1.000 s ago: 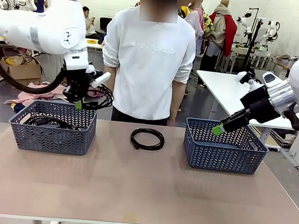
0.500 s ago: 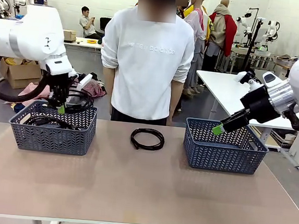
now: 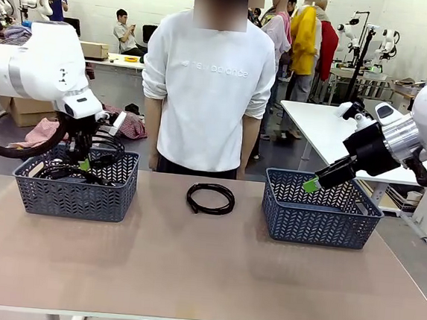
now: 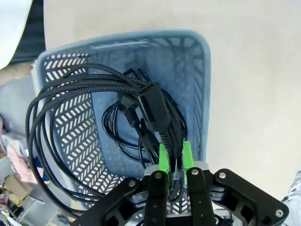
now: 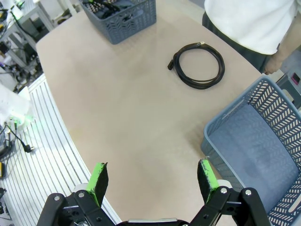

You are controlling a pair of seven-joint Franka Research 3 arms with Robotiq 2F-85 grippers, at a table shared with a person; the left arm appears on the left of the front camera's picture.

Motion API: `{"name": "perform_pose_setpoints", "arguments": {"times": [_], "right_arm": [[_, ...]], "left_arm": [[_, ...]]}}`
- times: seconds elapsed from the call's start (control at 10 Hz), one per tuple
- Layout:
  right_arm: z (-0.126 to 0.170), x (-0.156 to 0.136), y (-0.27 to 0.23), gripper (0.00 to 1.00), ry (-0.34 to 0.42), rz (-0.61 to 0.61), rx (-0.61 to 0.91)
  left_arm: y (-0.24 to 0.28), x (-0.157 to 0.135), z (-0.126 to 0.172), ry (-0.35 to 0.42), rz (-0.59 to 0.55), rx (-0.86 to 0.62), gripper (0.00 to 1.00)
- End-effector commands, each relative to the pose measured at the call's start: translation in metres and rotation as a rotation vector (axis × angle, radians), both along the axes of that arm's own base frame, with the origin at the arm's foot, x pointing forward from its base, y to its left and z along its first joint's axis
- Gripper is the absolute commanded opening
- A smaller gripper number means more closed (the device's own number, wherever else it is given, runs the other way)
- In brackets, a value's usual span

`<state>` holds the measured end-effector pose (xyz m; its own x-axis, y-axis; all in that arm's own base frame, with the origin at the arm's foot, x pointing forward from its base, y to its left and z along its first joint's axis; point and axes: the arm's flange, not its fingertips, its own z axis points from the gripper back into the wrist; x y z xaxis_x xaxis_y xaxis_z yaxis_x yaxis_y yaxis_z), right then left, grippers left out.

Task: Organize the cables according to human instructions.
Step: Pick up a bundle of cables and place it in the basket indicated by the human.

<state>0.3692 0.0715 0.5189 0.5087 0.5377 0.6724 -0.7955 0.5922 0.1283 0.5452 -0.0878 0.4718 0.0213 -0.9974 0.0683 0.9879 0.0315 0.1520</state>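
The left fingers squeeze a light, floppy cable over the basket at ten o'clock. The right fingers hang spread, empty. A second cable lies on the counter at twelve; pinch its bunched loops.

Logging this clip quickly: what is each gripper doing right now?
Left gripper: closed on a coiled cable over the left basket.
Right gripper: open, holding nothing.

Cable between left basket, right basket
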Motion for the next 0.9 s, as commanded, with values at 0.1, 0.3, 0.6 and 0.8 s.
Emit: {"name": "perform_pose_setpoints", "arguments": {"times": [0.1, 0.3, 0.6, 0.8], "right_arm": [[-0.003, 0.003, 0.0, 1.0, -0.015, 0.023, 0.029], [-0.003, 0.003, 0.0, 1.0, -0.015, 0.023, 0.029], [-0.003, 0.003, 0.0, 1.0, -0.015, 0.023, 0.029], [-0.003, 0.003, 0.0, 1.0, -0.015, 0.023, 0.029]], "left_arm": [[-0.005, 0.005, -0.008, -0.024, 0.034, -0.019, 0.0], [-0.007, 0.005, -0.009, -0.015, 0.037, -0.032, 0.32], [-0.007, 0.001, 0.004, 0.008, 0.064, -0.05, 0.64], [-0.011, -0.002, 0.012, 0.016, 0.074, -0.051, 0.83]]}}
